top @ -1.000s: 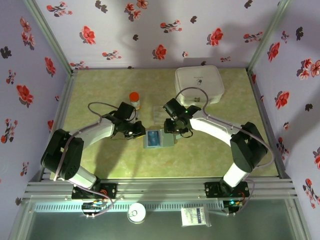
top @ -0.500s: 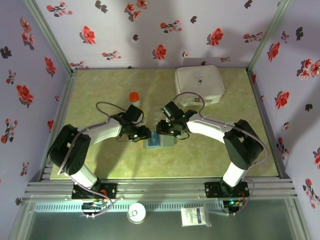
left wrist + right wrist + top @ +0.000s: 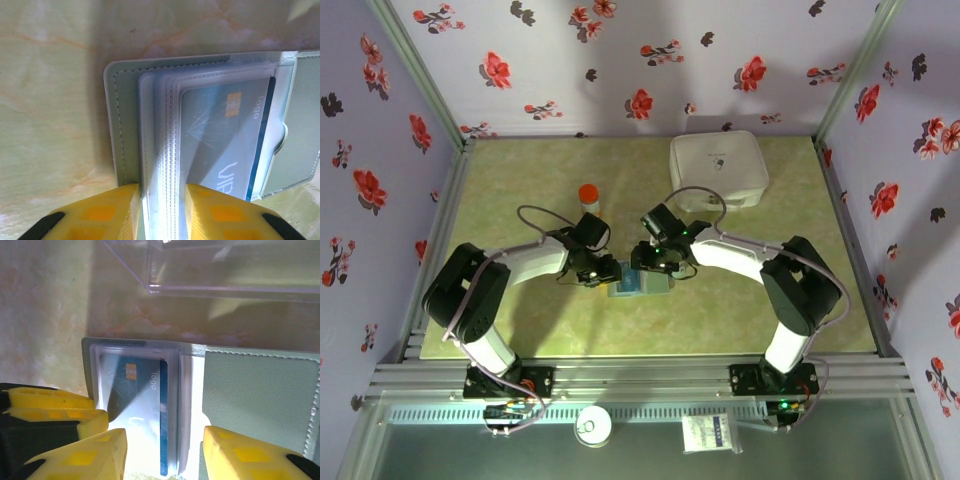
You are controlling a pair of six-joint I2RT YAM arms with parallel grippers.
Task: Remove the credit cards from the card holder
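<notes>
Light: the top view is lit evenly from above, somewhat dim and washed out.
Shadows: soft ones are cast across the table (image 3: 720, 320); broad dark patches are seen on the back wall (image 3: 620, 60).
Glare: the clear sleeves (image 3: 160, 150) of the card holder (image 3: 122, 125) are blown white in places.
Focus: the fingertips of the left gripper (image 3: 161, 195) are blurred.

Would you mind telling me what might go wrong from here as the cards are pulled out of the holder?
First, the left hand straddles the stacked clear sleeves, not the blue credit card itself; closing may pinch only plastic and drag the whole card holder along.
Second, the right hand stands open over the same holder, close to the left hand; the two may bump.
</notes>
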